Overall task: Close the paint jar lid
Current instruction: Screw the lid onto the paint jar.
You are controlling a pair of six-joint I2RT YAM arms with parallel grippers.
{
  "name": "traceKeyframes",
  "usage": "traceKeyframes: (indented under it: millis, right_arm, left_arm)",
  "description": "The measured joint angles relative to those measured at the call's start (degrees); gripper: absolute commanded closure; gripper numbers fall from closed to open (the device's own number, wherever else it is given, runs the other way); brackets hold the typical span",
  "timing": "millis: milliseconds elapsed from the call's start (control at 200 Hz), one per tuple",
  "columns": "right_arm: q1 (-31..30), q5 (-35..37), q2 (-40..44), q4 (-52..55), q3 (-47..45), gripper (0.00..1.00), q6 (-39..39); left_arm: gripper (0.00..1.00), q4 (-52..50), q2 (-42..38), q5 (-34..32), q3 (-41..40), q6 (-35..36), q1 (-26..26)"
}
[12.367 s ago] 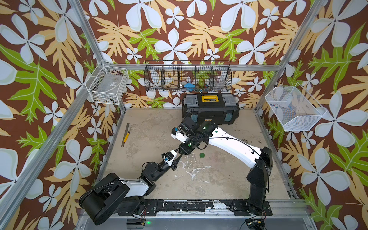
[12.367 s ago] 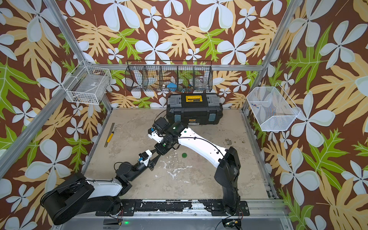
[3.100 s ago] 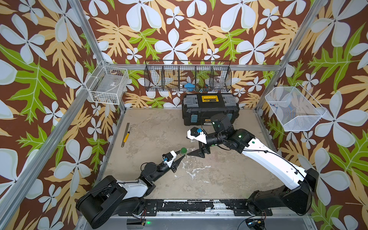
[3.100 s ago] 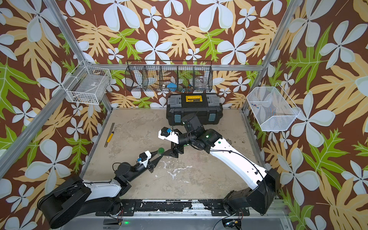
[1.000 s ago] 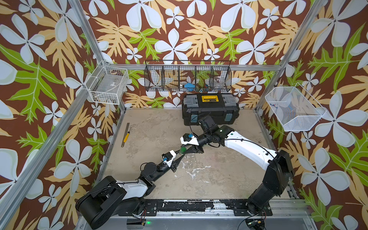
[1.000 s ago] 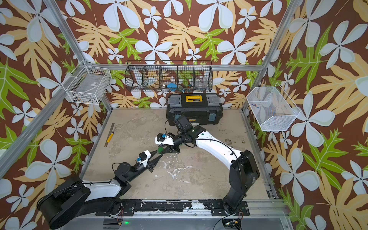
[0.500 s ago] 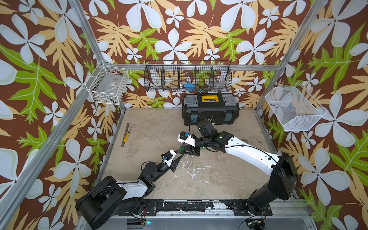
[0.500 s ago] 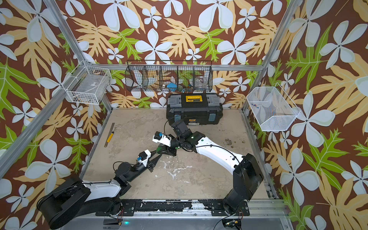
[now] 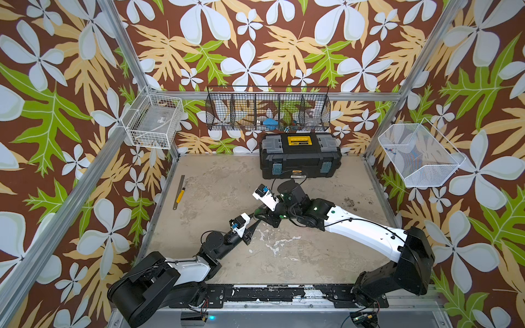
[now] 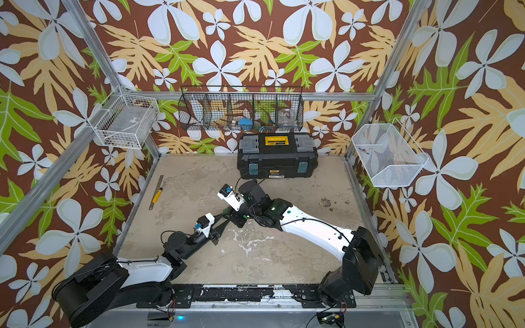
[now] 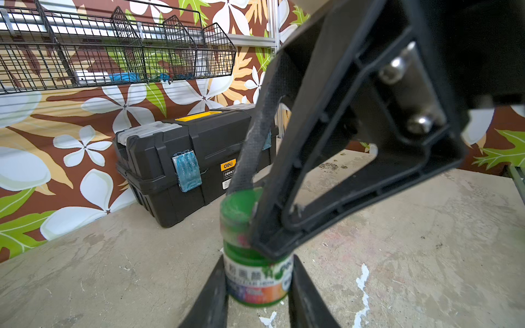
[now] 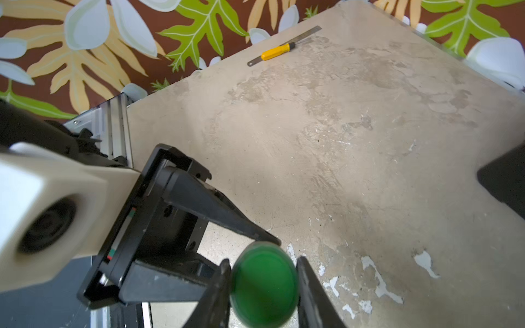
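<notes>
The right claw (image 12: 264, 262), earlier already at the left claw's fingertips, is now pressing the pinched lid (image 12: 264, 284) onto the paint jar (image 11: 255, 281), which the left claw (image 11: 257, 264) is clamping tight; twisting looks next.

Overhead stereo pair, two wrist close-ups

The left hand (image 9: 255, 223) and right hand (image 9: 260, 214) meet before the black toolbox (image 9: 300, 156).

Bright even light; wrist views blurred close-up, edges warped.
</notes>
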State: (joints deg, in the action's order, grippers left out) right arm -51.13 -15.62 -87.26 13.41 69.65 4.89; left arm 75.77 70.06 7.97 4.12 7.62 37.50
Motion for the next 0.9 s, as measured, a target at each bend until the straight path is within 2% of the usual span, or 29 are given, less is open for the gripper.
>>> traceKeyframes:
  millis: [370,721,901]
  right_arm:
    - [-5.95,14.08,1.09,-0.52,-0.66,0.78,9.33]
    - [-7.17,18.05,0.02,1.33,1.55,0.75,15.87]
    - [-7.85,19.71,-0.28,2.34,2.4,0.65,18.49]
  left_arm:
    - [0.78,0.42,-0.07,0.2,-0.02,0.02,0.0]
    - [0.78,1.07,-0.07,-0.61,-0.02,0.02,0.0]
    - [0.78,1.22,-0.07,-0.63,-0.02,0.02,0.0]
